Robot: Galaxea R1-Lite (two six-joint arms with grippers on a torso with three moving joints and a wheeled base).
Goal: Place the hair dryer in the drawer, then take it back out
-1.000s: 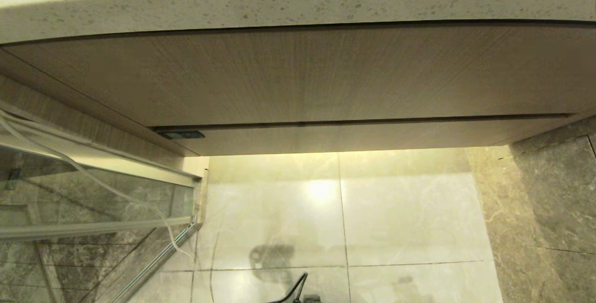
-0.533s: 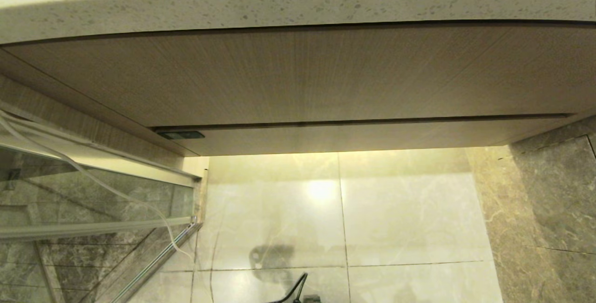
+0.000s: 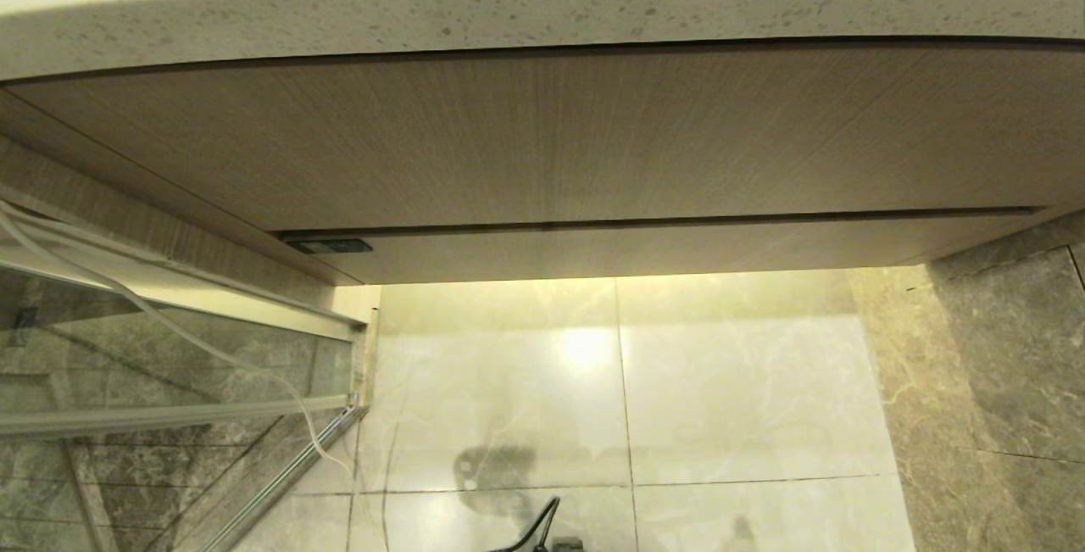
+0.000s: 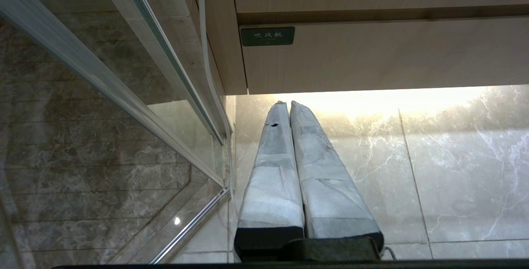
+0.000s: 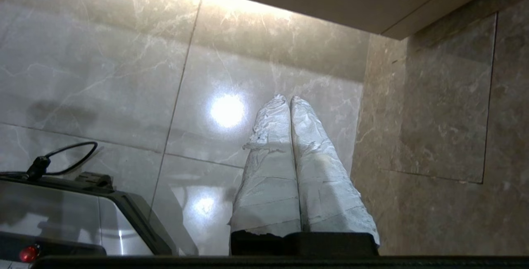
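Nothing shifted in head view, drawer (image 3: 678, 251) closed beneath countertop (image 3: 542, 18), both pincers (image 4: 288, 104) (image 5: 287, 98) pressed together, empty

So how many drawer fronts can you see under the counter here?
2, both shut: a tall upper front just below the counter, and the narrow drawer beneath it, carrying a small dark label. No hair dryer shows.

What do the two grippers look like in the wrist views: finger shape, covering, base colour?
The left gripper has two long tapered fingers wrapped in wrinkled pale grey-white tape, with a small dark tear near one tip, on a black base. The right gripper matches: taped, creased pale fingers on a black base, the wrap ragged at its lower edge.
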